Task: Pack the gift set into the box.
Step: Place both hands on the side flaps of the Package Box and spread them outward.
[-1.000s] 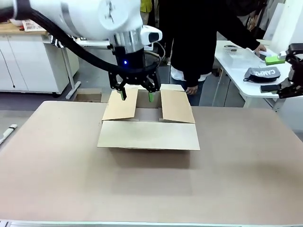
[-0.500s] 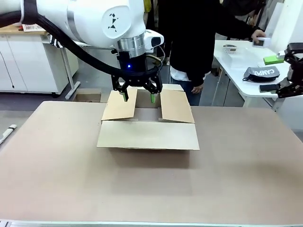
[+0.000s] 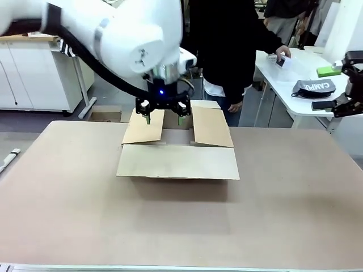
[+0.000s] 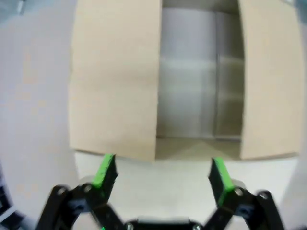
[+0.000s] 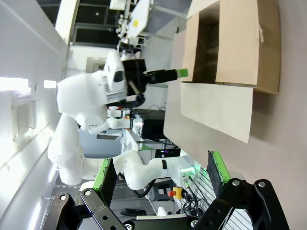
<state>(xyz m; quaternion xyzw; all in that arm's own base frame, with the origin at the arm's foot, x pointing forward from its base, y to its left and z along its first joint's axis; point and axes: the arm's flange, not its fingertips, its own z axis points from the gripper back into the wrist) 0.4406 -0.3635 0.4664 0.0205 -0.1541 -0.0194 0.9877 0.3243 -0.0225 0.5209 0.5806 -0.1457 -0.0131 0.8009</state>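
Observation:
The box (image 3: 177,148) stands open at the table's far middle, its near flap folded down toward me and its side flaps spread. My left gripper (image 3: 163,111) hangs open and empty just above its far rim. The left wrist view looks down past the open left gripper (image 4: 162,172) into the bare inside of the box (image 4: 199,96). The grey gift set (image 3: 313,88) with white letters lies on the white side table (image 3: 283,85) at the right. My right gripper (image 3: 347,85) is held up at the right edge, beside that table. In its own view the right gripper (image 5: 160,175) is open and empty, with the box (image 5: 230,43) far off.
A person in dark clothes stands behind the box, one hand (image 3: 282,58) holding a small object over the side table. The green and black pieces there are my right gripper's fingertips. The brown table top (image 3: 181,226) in front of the box is bare.
My left gripper has come down slightly and drawn back over the box's far rim. The person's hand picked a small object off the side table and moved left with it. The right gripper stayed still.

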